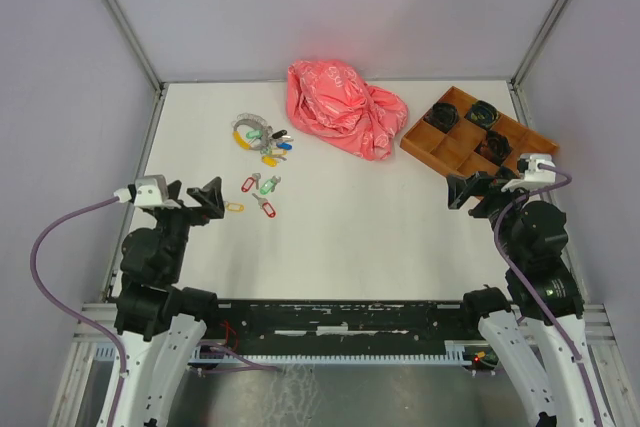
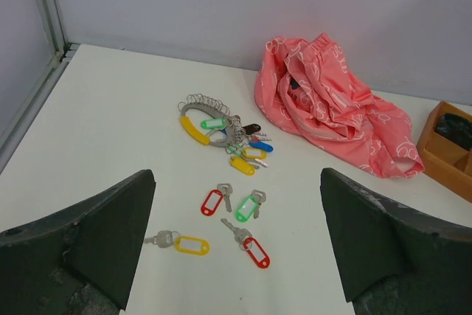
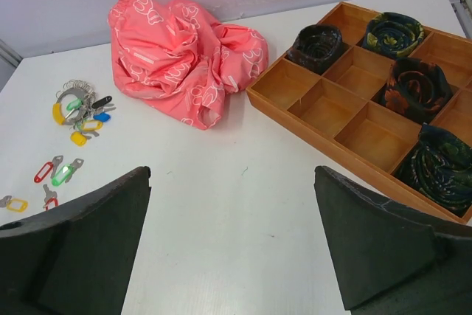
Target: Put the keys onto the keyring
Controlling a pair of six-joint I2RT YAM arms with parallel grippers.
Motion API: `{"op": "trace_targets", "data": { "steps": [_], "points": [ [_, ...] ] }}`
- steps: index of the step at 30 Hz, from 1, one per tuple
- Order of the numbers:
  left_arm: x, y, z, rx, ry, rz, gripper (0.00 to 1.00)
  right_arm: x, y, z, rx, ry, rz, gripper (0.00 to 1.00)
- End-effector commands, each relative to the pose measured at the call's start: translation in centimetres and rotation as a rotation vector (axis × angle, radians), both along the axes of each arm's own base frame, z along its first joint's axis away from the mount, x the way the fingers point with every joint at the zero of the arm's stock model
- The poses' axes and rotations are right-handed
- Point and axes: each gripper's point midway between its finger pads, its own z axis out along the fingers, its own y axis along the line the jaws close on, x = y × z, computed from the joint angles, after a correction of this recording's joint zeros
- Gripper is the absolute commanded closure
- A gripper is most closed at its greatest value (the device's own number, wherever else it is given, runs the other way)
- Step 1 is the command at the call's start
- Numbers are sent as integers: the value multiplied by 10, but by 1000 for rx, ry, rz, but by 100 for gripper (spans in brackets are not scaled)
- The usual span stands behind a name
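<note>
The keyring, a large silver ring with a yellow section, lies at the back left of the table with several tagged keys bunched on and against it. Several loose keys lie nearer: red tag, green tag, yellow tag and another red tag. My left gripper hovers open just in front of these loose keys, holding nothing. My right gripper is open and empty over bare table at the right, far from the keys.
A crumpled pink cloth lies at the back centre, right of the keyring. A wooden compartment tray holding dark rolled fabrics stands at the back right, close to my right gripper. Walls enclose the table at back and sides.
</note>
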Motion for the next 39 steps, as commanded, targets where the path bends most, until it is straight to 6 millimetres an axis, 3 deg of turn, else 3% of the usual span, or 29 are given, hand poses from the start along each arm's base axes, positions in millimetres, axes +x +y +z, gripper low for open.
{"op": "trace_targets", "data": {
  "steps": [1,12,19,27,39],
  "points": [
    [4,-1,4,36,-10,-8,1,3,3,13,5,-47,12,0],
    [24,8,-10,22,88,70,1,2,6,8,17,-42,23,0],
    [52,0,-32,1,236,67,1,-1,11,5,6,-36,46,0],
    [121,-6,-83,-67,491,174,1,-5,15,7,2,-60,63,0],
    [233,8,-164,-18,716,406,5,-10,30,4,-10,-64,126,0]
  ]
}}
